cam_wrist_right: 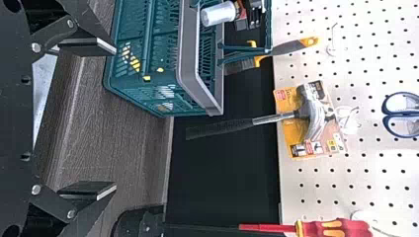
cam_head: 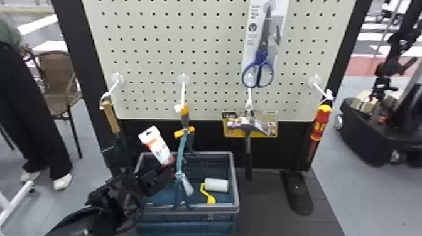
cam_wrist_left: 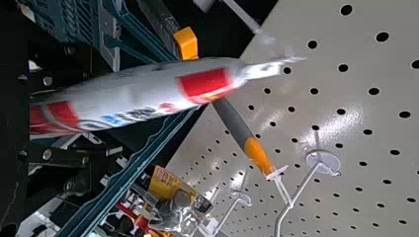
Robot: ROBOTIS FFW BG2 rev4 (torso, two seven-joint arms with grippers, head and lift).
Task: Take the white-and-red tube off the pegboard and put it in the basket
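Head view shows the left gripper closed around the lower, red end of the white-and-red tube, near the far left corner of the basket. The tube is off the pegboard, tilted, its tab end up and leaning toward the left. How high it sits over the basket I cannot tell. Seen from the left wrist, it juts out past the gripper with its pale tab outermost, and that red end is down between the fingers.

Right wrist view has the right gripper with its fingers well apart and nothing between them.

Inside the basket, near its right edge, lies a white roller with a yellow handle. From the pegboard's hooks hang, left to right, a wooden-handled tool, an orange-and-grey-handled tool, a hammer against its yellow card, and a red-and-yellow screwdriver; blue-handled scissors hang higher, above the hammer.
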